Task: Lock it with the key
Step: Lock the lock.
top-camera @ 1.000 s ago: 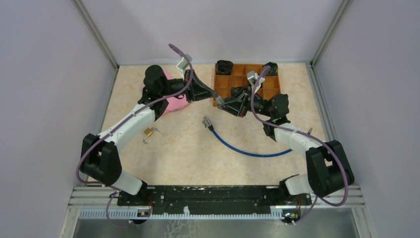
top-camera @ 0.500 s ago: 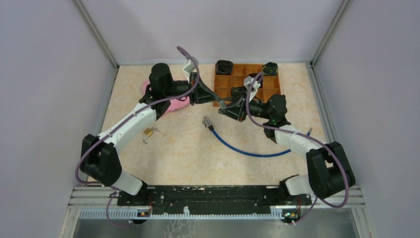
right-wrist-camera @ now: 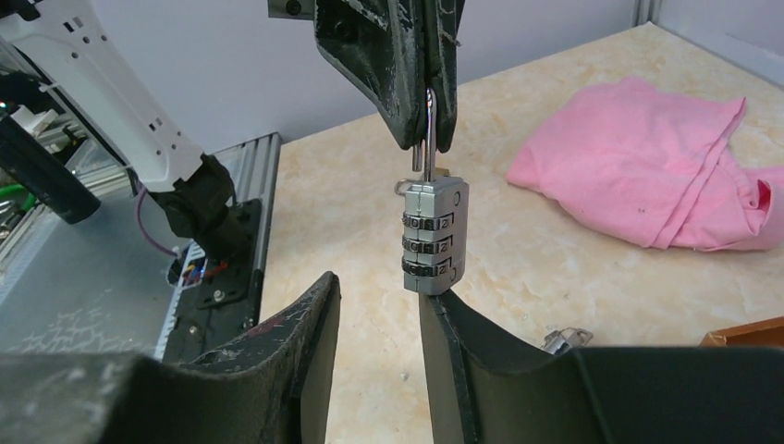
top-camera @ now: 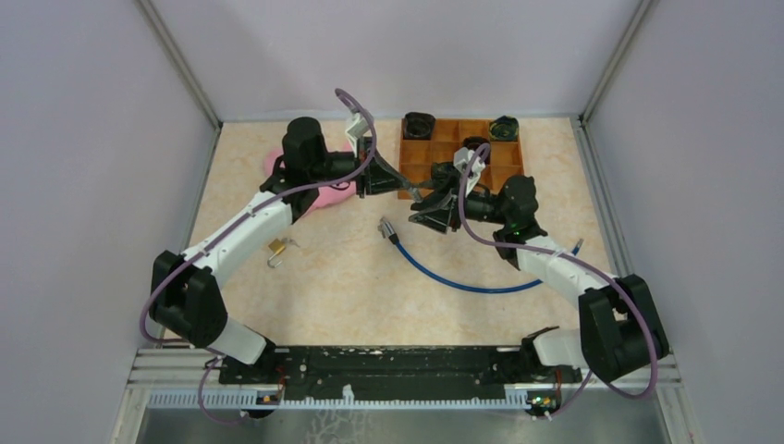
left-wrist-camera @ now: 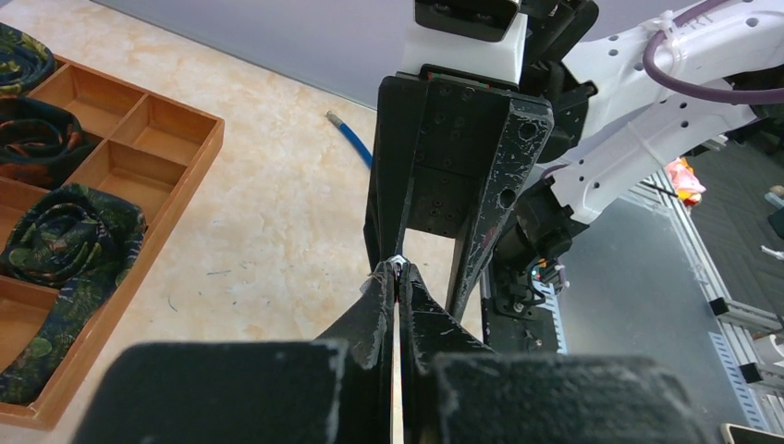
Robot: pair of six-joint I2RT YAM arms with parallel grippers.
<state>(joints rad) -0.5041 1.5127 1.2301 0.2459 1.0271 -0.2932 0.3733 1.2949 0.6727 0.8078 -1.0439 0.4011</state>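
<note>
The padlock (right-wrist-camera: 434,236) is hung by its shackle from the clamped left gripper (right-wrist-camera: 427,139), and its body probably needs gripping next by the parted right gripper (right-wrist-camera: 379,301).

- We see a pink cloth (right-wrist-camera: 647,176) lying crumpled on the counter (top-camera: 351,287), far left.
- A wooden tray (top-camera: 421,153) sits at the far edge, rolled patterned ties (left-wrist-camera: 69,231) in some compartments.
- A blue cable (top-camera: 471,288) curves across the middle.
</note>
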